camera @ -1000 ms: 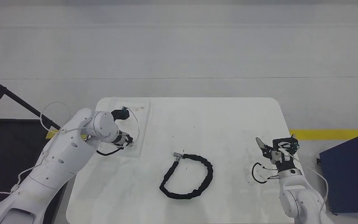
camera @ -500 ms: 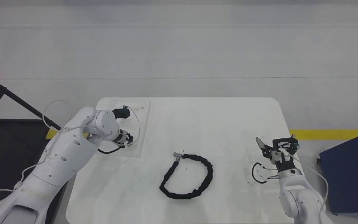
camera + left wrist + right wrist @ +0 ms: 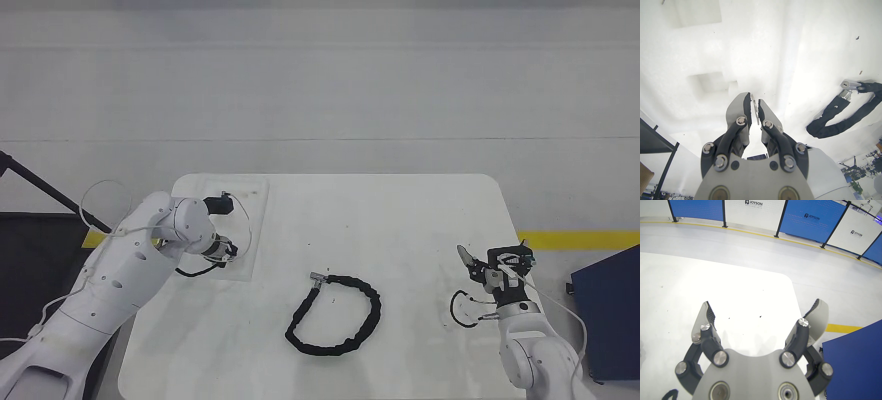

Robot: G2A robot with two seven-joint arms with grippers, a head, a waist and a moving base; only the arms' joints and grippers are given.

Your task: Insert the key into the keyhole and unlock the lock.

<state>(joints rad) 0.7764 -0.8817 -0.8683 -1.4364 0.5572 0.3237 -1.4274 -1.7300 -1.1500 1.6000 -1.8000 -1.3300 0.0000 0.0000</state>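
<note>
Left wrist view: left gripper (image 3: pixel 754 100) is drawn narrow, and its black pads are still closing around a thin flat metal key (image 3: pixel 755 111) edge-on. The key's tip sticks out just past the fingertips. The tips sit close over a white foam tray (image 3: pixel 706 47), beside one of its square recesses. Cannot tell whether the key touches the foam.

Top view: left gripper (image 3: pixel 228 250) is over the near part of the foam tray (image 3: pixel 252 195), which lies at the far left corner of the worktop (image 3: pixel 420 230).

Chain lock (image 3: pixel 340 318), in a black fabric sleeve, lies in a loop near the middle of the worktop, toward the near edge and well apart from the tray. Its metal lock cylinder (image 3: pixel 848 85) is at the end of the loop nearest the tray. The keyhole (image 3: pixel 844 84) faces the left wrist camera.

Right gripper (image 3: pixel 762 306) is spread wide with nothing between its fingers. In the top view, right gripper (image 3: pixel 492 262) is at the right edge of the worktop, well apart from the lock.
</note>
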